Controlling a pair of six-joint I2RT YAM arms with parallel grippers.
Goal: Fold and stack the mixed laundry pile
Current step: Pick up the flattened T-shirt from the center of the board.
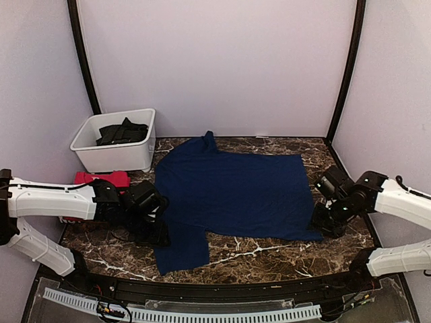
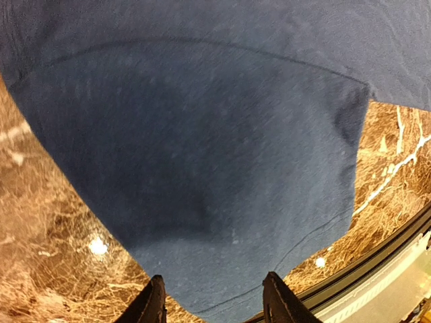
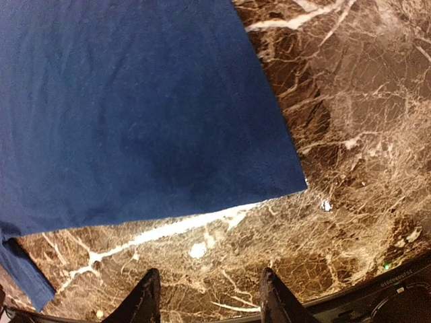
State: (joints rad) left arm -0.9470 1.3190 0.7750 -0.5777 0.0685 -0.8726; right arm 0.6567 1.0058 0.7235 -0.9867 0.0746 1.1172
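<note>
A navy blue T-shirt [image 1: 232, 192] lies spread flat across the marble table [image 1: 269, 259]. A folded red T-shirt [image 1: 101, 178] sits at the left, behind my left arm. A dark charcoal garment [image 1: 121, 132] is bunched in the bin. My left gripper [image 1: 153, 231] is at the shirt's near left sleeve [image 2: 202, 168]. In the left wrist view that gripper [image 2: 215, 304] is open, its fingertips astride the sleeve hem. My right gripper [image 1: 323, 224] is at the shirt's near right corner [image 3: 296, 180]. In the right wrist view it [image 3: 209, 301] stands open over bare marble.
A white plastic bin [image 1: 114, 158] stands at the back left corner. A black rail [image 1: 222, 289] runs along the table's near edge. Pale walls close in the back and both sides.
</note>
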